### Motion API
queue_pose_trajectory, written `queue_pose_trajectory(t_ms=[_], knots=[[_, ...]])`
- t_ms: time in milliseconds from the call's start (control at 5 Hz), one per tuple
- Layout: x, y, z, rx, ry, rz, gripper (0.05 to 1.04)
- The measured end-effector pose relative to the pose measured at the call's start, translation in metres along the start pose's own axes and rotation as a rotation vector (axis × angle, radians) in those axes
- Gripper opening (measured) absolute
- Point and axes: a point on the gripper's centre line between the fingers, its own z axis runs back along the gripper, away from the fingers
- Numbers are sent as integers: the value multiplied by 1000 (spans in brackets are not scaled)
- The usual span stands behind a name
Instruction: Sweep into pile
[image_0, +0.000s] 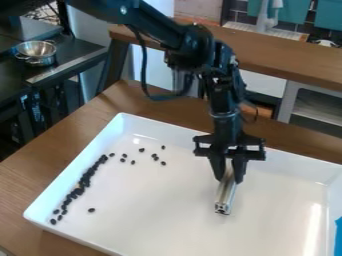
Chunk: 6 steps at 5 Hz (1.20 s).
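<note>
The gripper (229, 176) hangs down over the right-of-centre part of a white tray (177, 195). It is shut on a silvery metal bar (226, 195), whose near end points toward the viewer, low over the tray floor or on it; which of these I cannot tell. Dark beans (81, 186) lie in a long band beside the tray's left wall. Several loose beans (155, 157) are scattered near the tray's back left, and a single bean (91, 210) lies right of the band's near end.
Raised white walls edge the tray on a wooden table (27, 172). A blue object (338, 237) shows at the right edge. Behind stand a wooden counter (294, 62) and, at the upper left, a metal bowl (37, 52) on a dark surface.
</note>
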Motion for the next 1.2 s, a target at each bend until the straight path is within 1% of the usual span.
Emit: queue_pose_trajectory(t_ms=[200,400,600,800,1000,1200], knots=[[4,2,-4,15,-3,0,350],[7,7,-4,17,-12,4,350],[12,20,0,13,-22,25,350],[15,35,1,10,-23,22,350],[16,57,4,10,-23,27,350],[19,84,10,11,-24,72,350]])
